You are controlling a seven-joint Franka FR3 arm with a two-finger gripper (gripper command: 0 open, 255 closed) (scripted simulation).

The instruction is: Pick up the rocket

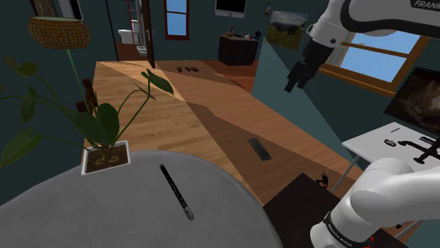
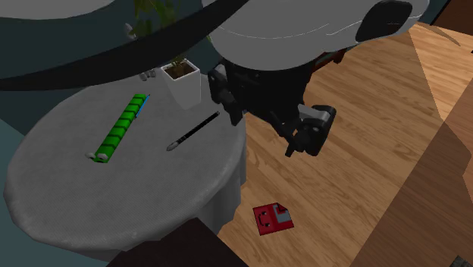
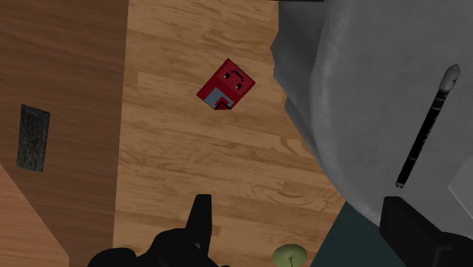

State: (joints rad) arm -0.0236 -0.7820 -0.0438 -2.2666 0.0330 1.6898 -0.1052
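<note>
Rocket (image 3: 424, 129) — a slender black rod with a pale nose tip — lay flat on the round grey table (image 1: 106, 211), in the lower middle of the shoulder view, with nothing touching it.

Gripper (image 3: 300, 224) hung in the air well apart from it, past the table's edge and over the wooden floor (image 1: 211, 120). In the wrist view its two black fingers stood apart with nothing between them.

Judgement: the approach was in hand and no grasp had been made. The next move calls for carrying the hand across above the table, turning the wrist so the jaws straddle the thin shaft crosswise, then coming down almost to the table top — the rod sits very low, so there is little to clasp.

Table surface: matt, faintly mottled grey, with a rounded rim.

A green segmented toy (image 2: 120, 129), long and worm-like, lay near the rocket at the left of the second exterior view.

A white square pot (image 1: 107, 156) with broad green leaves stood at the table's rim.

On the floor planks, warm-toned with a clear grain, lay a small red block (image 2: 273, 218) with a grey patch.

Farther off, a dark rectangular grate (image 1: 259, 149) was set in the floor.

A woven basket (image 1: 59, 32) showed at the upper left of the shoulder view.
</note>
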